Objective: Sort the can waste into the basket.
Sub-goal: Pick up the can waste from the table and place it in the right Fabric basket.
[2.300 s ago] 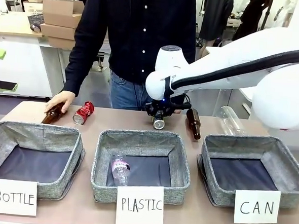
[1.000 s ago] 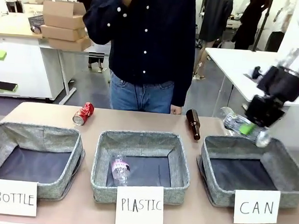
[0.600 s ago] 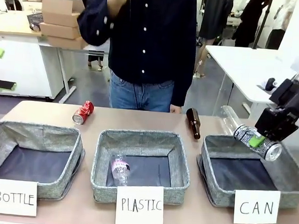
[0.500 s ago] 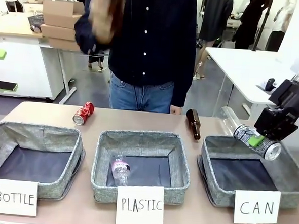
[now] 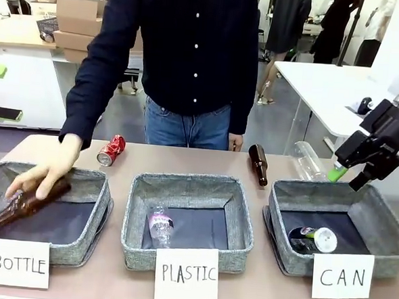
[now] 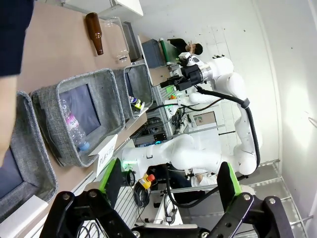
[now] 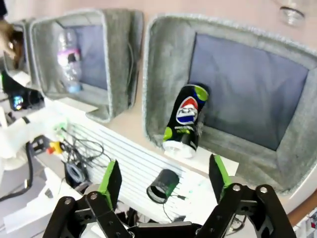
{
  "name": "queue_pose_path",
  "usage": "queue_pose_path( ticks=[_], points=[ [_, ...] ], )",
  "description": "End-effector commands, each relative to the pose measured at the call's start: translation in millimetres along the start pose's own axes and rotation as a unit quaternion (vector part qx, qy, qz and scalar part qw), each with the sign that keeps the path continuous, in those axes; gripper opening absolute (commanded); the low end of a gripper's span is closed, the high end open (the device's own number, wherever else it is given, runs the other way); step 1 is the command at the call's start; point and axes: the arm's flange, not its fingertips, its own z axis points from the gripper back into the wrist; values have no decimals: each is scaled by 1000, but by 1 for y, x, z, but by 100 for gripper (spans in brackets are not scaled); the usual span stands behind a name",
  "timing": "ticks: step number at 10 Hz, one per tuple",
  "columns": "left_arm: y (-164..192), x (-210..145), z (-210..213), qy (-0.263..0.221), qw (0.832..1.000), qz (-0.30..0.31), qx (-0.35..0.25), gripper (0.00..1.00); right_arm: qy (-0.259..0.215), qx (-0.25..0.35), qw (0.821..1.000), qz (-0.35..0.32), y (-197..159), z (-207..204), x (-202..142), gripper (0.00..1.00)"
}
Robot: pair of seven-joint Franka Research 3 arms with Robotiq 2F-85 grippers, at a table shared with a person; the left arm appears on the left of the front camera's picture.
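The dark blue-black Pepsi can (image 5: 312, 239) lies on its side inside the grey basket (image 5: 319, 191) marked "CAN", near its front left corner. My right gripper (image 5: 347, 179) hangs open above the basket's far right rim, with nothing between its fingers. In the right wrist view the same can (image 7: 187, 119) rests against the basket's wall (image 7: 148, 89), below the open right gripper (image 7: 165, 173). A red dented can (image 5: 111, 151) lies on the table behind the "BOTTLE" bin. In the left wrist view my left gripper (image 6: 167, 168) stands open and empty, far from the bins.
A person's hand (image 5: 45, 174) lowers a brown bottle (image 5: 16, 206) into the "BOTTLE" bin (image 5: 83, 176). The "PLASTIC" bin (image 5: 184, 184) holds a clear bottle (image 5: 159, 226). Another brown bottle (image 5: 257, 164) and a clear plastic bottle (image 5: 308, 161) lie behind the bins.
My right gripper carried the dark can over the "CAN" basket, opened and let it fall in. The person's hand came down with a brown bottle into the "BOTTLE" bin.
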Motion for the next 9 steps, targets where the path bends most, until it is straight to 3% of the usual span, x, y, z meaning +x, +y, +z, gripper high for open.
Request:
queue_pose_path(
  ticks=[1, 3, 4, 5, 6, 7, 8, 9],
  points=[
    [0, 1, -1, -4, 1000, -11, -12, 100, -33, 17, 999, -21, 5, -1, 2, 100],
    [0, 1, -1, -4, 1000, -11, -12, 100, -65, 68, 995, -24, 8, 5, 2, 100],
    [0, 1, -1, -4, 1000, -11, -12, 100, -110, 161, 981, -8, 15, 14, -2, 100],
    [0, 1, -1, -4, 1000, -11, -12, 100, -199, 342, 918, 27, 21, 34, -9, 100],
    [0, 1, -1, -4, 1000, -11, -12, 100, -276, 524, 806, -13, 23, 55, -14, 100],
    [0, 1, -1, -4, 1000, -11, -12, 100, -232, 612, 755, 35, 28, 61, -18, 100],
    [0, 1, -1, -4, 1000, -11, -12, 100, -230, 607, 761, -13, 30, 60, -10, 100],
    [0, 1, -1, -4, 1000, -11, -12, 100, -158, 300, 940, -36, 28, 68, -12, 100]
  ],
)
